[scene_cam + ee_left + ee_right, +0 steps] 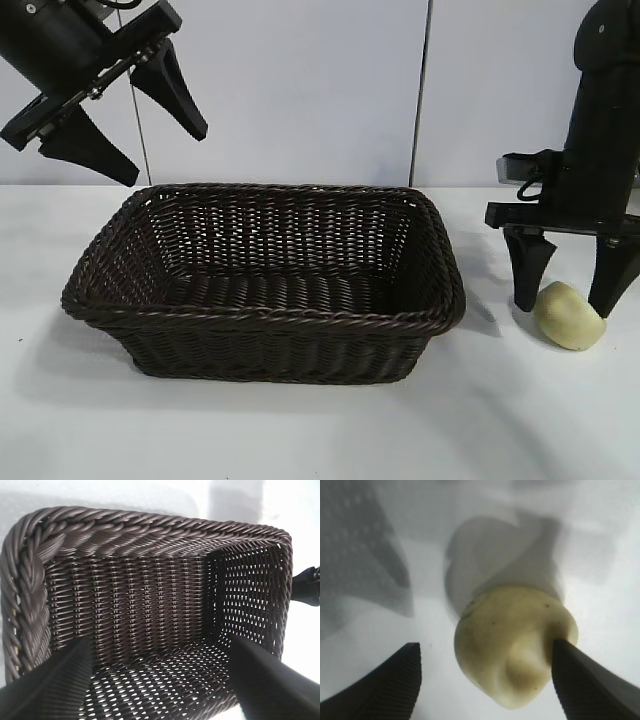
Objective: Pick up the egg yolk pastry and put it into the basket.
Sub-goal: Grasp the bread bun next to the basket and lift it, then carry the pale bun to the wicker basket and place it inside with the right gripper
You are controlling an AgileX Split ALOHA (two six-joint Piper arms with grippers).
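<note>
Right gripper [571, 292] is down at the counter [300, 430], right of the basket [265, 310], pointing straight down. Jaws released, spread wide, one on each side of the pastry [570, 316]. In the exterior view the pastry lies on the counter between the two fingertips, slightly nearer the camera than they are. In the right wrist view one finger [590, 680] is touching or just beside the pastry [512, 647]; the other is well apart from it, with bare counter between. The pastry is not lifted and not clamped. It is pale yellow and rounded, with a dent showing on the side toward the wrist camera.

The pastry is outside the basket, near its right end, apart from the rim.

The basket sits mid-counter, upright, with its long side toward the exterior camera. Dark brown wicker, braided rim, open-weave sloping walls. The left wrist view shows the basket [150, 610] from above with its rim, woven walls and floor in sight.

Left gripper [125, 110] hangs in the air above the basket's far-left corner, tilted, touching nothing. Jaws released, fingers wide apart; the basket interior shows between them in the left wrist view.
</note>
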